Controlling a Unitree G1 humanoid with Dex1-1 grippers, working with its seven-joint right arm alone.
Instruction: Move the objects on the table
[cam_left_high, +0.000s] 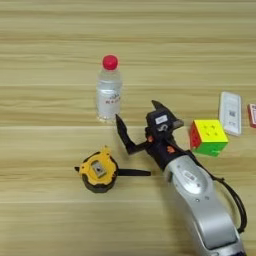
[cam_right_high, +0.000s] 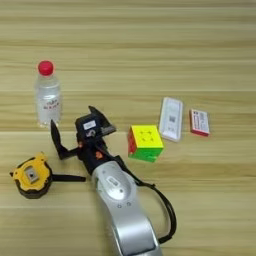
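Entering from the bottom edge, the silver forearm (cam_left_high: 202, 205) runs up and to the left across the desk (cam_left_high: 50, 210), a black cable looped along its right side. At its end the hand (cam_left_high: 140, 122) stands open, two black fingers spread wide with nothing between them: the left finger (cam_left_high: 122, 132) points up towards the bottle, the right one (cam_left_high: 159, 106) lies further right. To the left of the forearm, the yellow-black tape measure (cam_left_high: 98, 171) lies flat, its black strap (cam_left_high: 132, 173) stretched out to the right towards the arm and not touching the hand. Just right of the hand sits the multicoloured puzzle cube (cam_right_high: 145, 142), yellow face up, red and green on its sides, apart from the fingers. Beyond the cube, further right, the flat white device (cam_right_high: 171, 119) lies lengthwise, and the small red-white box (cam_right_high: 199, 122) rests just beside it on the right, the two apart. Farthest back, above the left finger, the clear bottle (cam_left_high: 109, 95) stands upright with its red cap (cam_left_high: 110, 62) on, near the fingertip but not touched.
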